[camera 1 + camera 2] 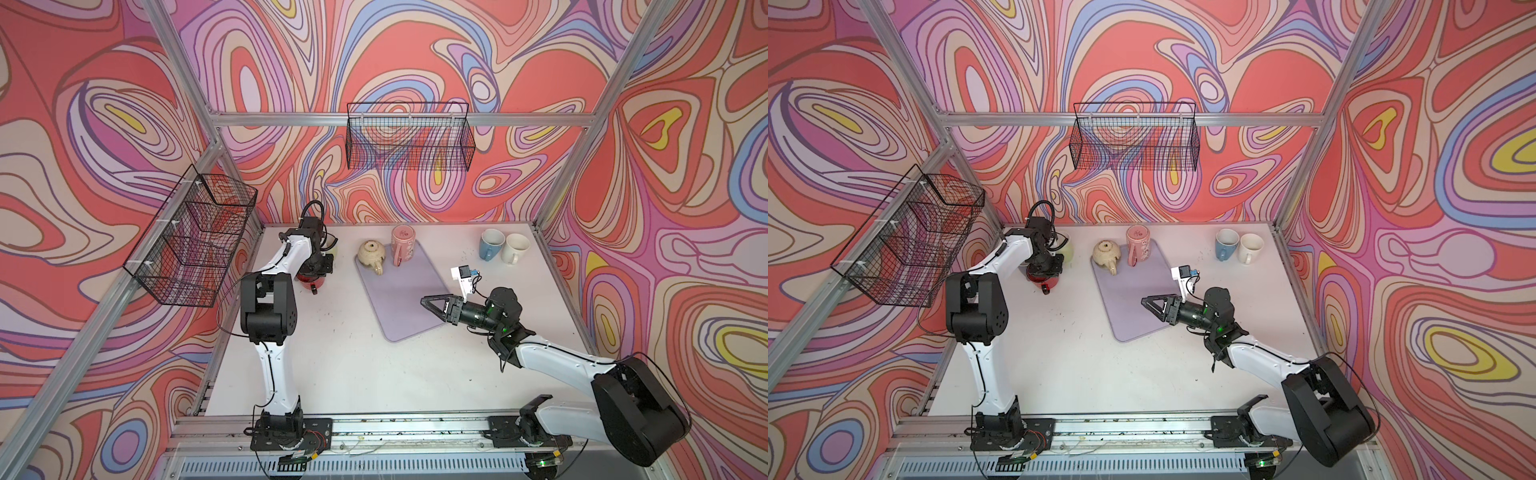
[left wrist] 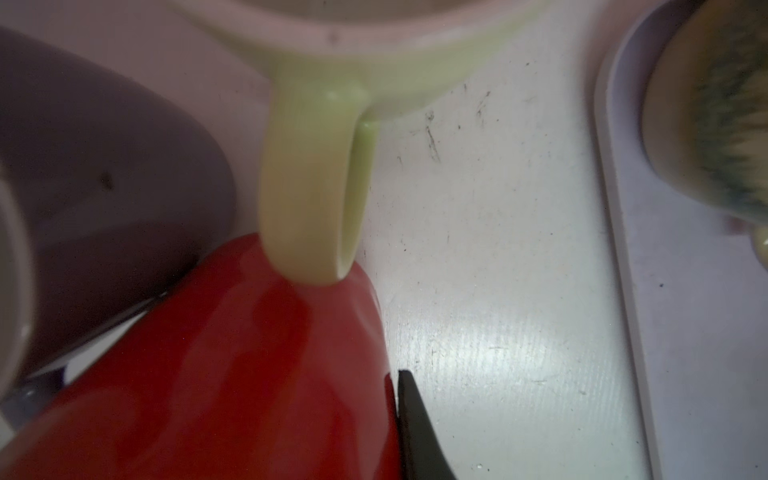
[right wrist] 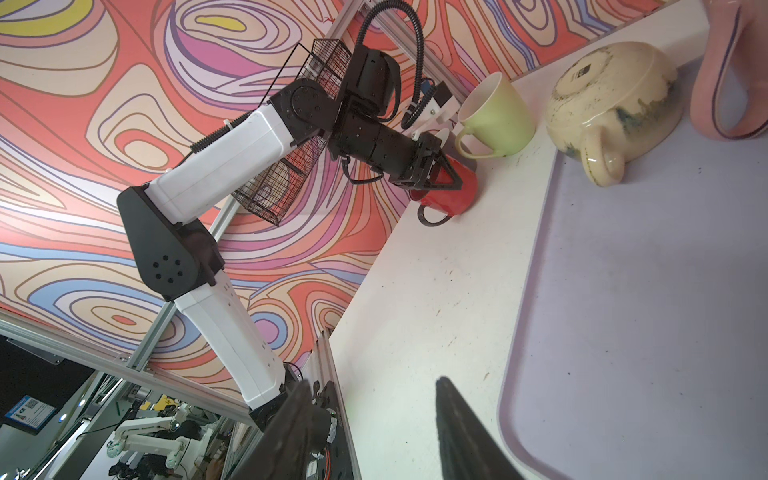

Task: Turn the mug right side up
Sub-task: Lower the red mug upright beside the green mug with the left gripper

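While the left gripper (image 3: 455,180) pinches its wall, red mug (image 3: 451,189): back left of the table (image 1: 332,374), about upright, mouth up, base pointing away from that gripper, dark handle toward the front edge
Right gripper (image 1: 428,302): fingers apart, empty, above the mat's (image 1: 399,307) front corner
Hidden: red mug's mouth; in both top views the left arm (image 1: 291,253) covers most of it
Mugs: seven, the red one plus dark mug, green mug (image 3: 498,116), pink mug (image 1: 402,245), cream mug (image 1: 372,253), blue mug (image 1: 491,245), white mug (image 1: 515,248)
Wire baskets (image 1: 195,241): two; mat: one

Both top views high over table (image 1: 353,374), left wrist close on red mug (image 2: 228,395), right wrist low, facing left arm (image 3: 216,166)
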You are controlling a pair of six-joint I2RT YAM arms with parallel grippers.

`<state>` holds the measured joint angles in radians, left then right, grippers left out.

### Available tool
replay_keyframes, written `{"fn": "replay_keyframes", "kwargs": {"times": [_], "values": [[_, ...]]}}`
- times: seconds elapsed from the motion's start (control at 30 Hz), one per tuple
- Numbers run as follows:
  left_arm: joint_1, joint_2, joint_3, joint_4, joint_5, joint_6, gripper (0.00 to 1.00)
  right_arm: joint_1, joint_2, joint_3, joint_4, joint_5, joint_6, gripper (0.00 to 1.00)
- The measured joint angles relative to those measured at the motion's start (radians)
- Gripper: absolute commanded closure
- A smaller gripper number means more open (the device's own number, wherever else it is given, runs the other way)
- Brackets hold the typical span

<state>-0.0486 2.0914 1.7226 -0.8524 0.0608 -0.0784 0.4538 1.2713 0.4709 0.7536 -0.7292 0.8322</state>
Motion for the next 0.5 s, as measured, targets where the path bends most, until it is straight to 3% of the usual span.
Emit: {"fn": "replay_keyframes", "kwargs": {"times": [0.5], "values": [[0.031,0.083,0.111,-0.014,0.029,0.001,1.00,0.000,0.012,0.000,0.000,0.001,0.000,0.51]]}}
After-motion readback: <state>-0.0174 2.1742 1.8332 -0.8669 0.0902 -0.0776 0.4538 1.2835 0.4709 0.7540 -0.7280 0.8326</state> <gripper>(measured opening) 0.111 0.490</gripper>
